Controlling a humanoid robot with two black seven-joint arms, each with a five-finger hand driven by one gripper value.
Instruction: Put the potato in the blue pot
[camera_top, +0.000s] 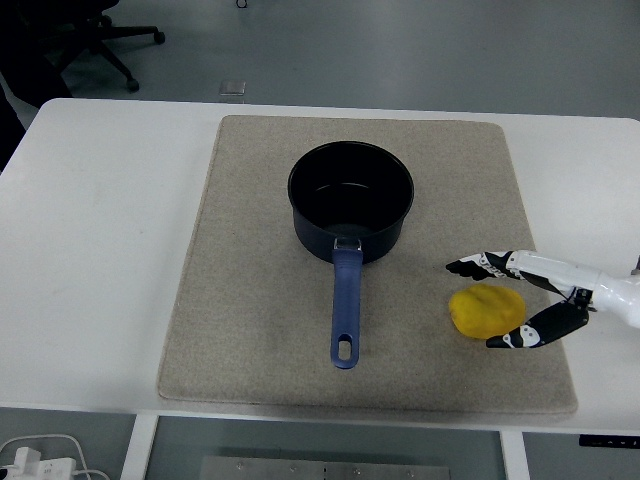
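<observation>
The mat (250, 300) lies on the table (100, 250). The pot (351, 200) stands on the mat behind centre, its handle (345, 305) pointing toward the near edge. The potato (485, 311) lies on the mat to the handle's right, between the fingers (470, 266) and thumb of the right hand (510, 300).

Yellow potato (485, 311) lying on mat right of upright, empty blue pot (350, 200), handle toward near edge
</observation>
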